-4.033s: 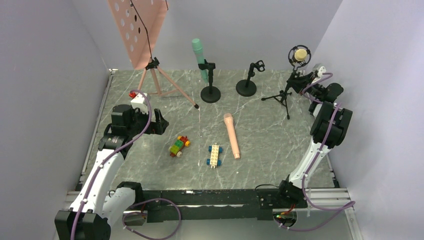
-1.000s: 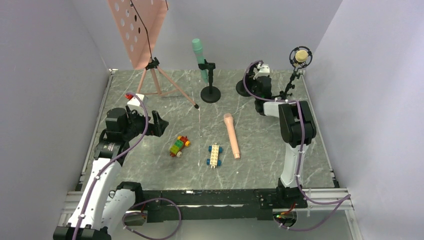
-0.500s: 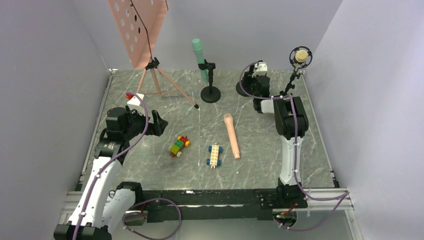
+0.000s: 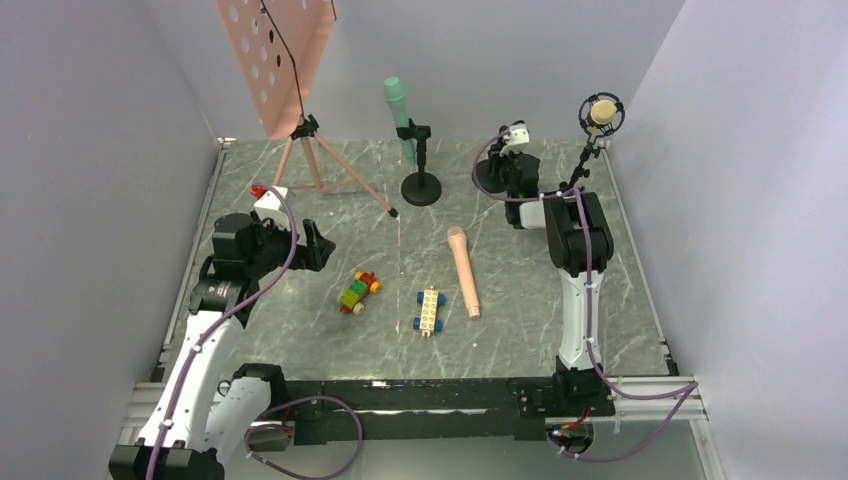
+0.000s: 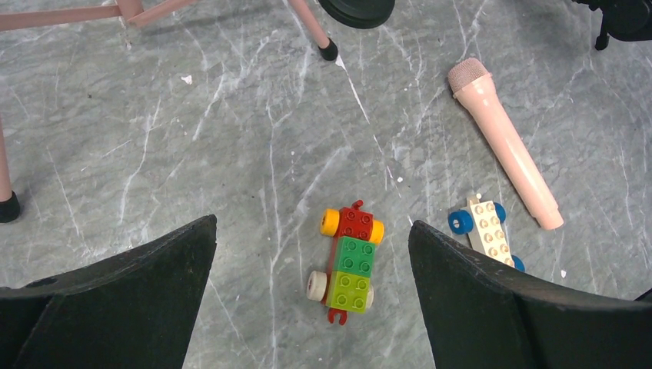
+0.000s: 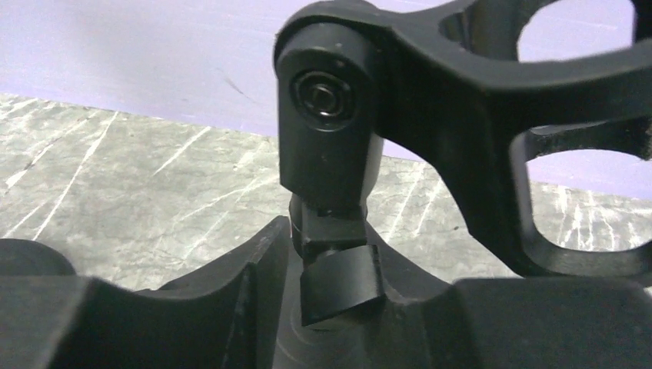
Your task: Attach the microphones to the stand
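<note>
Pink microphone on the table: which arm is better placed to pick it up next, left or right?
Probably the left. The left gripper is open, and the pink microphone lies in its wrist view, beyond the toy cars. The right gripper is at the back, around the post of the empty stand.

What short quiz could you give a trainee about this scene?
1. True or false: the pink mic sits in a stand.
2. How many toy cars are on the table?
3. The right end effector is at: A) the empty stand, B) the pink mic, C) a toy car.
Key: 1 false; 2 two; 3 A.
</note>
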### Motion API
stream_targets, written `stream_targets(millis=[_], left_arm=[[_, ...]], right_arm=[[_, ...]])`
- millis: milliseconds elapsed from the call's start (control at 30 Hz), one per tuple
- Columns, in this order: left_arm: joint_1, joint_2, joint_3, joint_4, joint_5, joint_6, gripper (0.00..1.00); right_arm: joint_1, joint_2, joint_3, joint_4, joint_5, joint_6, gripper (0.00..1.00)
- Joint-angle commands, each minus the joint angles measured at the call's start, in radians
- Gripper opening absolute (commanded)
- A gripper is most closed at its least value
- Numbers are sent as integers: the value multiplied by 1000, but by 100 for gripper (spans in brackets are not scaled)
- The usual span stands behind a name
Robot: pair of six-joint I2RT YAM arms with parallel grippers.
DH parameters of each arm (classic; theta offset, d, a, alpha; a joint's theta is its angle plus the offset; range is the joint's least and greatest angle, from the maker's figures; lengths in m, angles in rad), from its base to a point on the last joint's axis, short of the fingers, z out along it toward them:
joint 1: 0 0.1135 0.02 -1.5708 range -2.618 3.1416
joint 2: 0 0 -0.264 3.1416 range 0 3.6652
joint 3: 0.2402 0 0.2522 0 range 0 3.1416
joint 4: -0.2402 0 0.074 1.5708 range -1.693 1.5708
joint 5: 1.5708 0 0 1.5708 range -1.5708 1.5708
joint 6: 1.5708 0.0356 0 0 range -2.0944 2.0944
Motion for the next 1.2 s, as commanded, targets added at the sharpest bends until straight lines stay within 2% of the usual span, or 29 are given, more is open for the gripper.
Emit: stream_targets(millis=[0,133,267,500,600,1167], left_arm=[[7,-4,25,25,7,11,99],[7,-12,22,24,5,11,99],[7,-12,22,23,6,12,99],[7,-14,22,25,13,11,99],[7,-19,21,26,15,9,99],[7,-35,20,30,34,8,99]], right_arm=[[-9,13,40,64,-73,14,35],[-22,-5,18,72,-129,51,21],[-34,-48,-30,105,-219,65,11],[-46,-188,-130,163,-407,60,1],[-61,-231,-167,226,-501,100,0],[-35,-484,-289,277,-891,409,0]])
